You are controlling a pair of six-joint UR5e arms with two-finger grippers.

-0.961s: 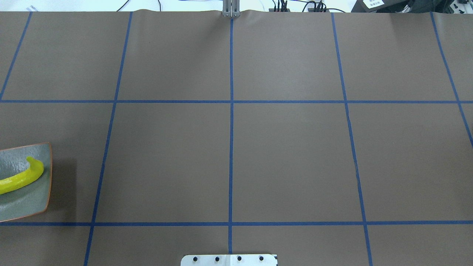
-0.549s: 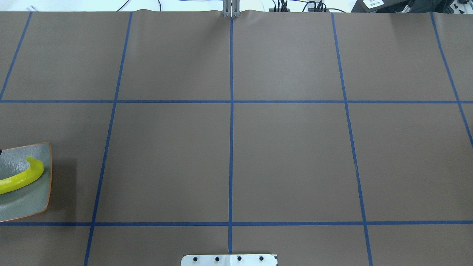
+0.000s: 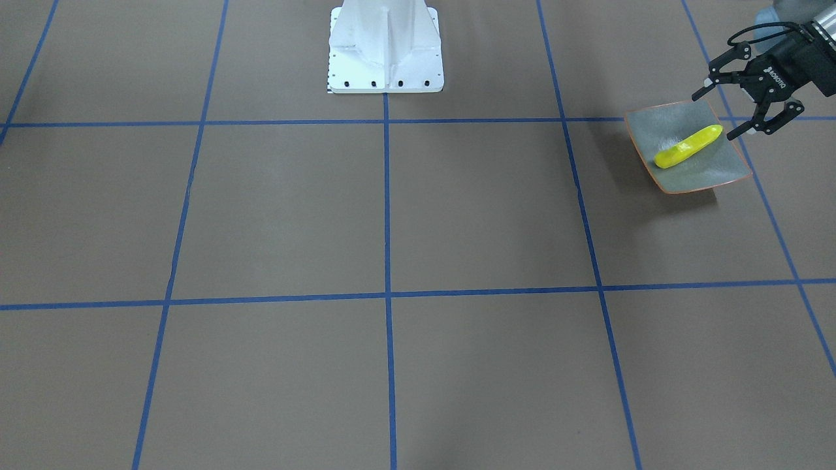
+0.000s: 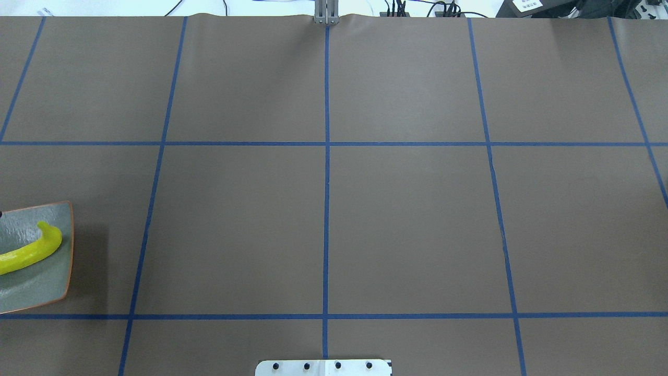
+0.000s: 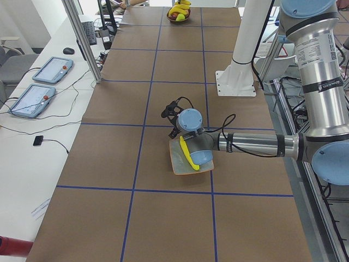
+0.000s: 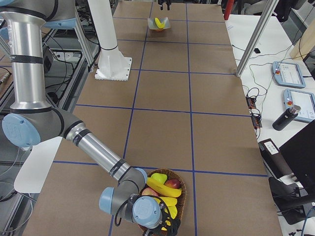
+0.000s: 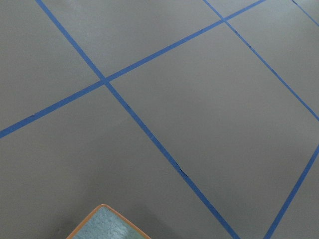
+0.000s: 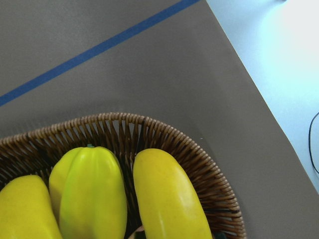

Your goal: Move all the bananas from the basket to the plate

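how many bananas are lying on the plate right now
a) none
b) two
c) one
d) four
c: a single yellow banana lies on the plate, and both the front-facing and overhead views show no other fruit on it.

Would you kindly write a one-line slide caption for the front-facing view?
The open left gripper hovers at the edge of the plate, which holds one banana.
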